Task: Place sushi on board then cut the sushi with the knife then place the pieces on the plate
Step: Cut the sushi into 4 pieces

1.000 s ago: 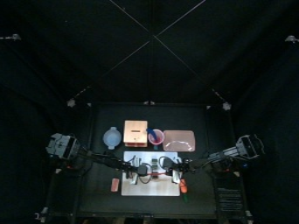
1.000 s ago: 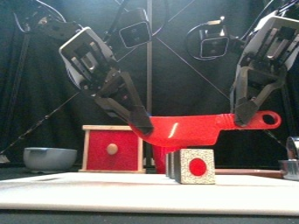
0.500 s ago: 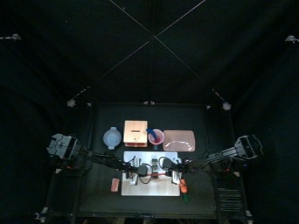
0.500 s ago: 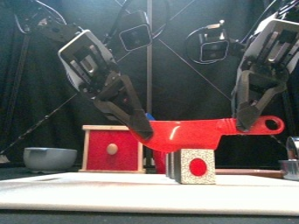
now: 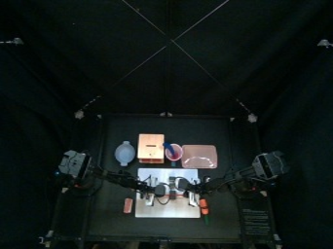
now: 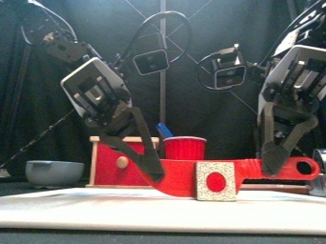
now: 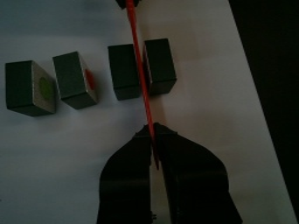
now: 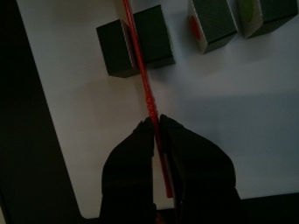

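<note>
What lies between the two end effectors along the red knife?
In the front view, the sushi roll sits at the red knife, between the left end effector and the right end effector.

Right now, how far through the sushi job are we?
Done: sushi is on the white board, and two pieces lie cut apart. In hand: the left gripper and right gripper hold the red knife with its blade between the last two blocks. Remaining: finish that cut, then move pieces to the pink plate, which looks empty.

Top looks down, front level; both wrists share the knife [image 7: 139,79].
</note>
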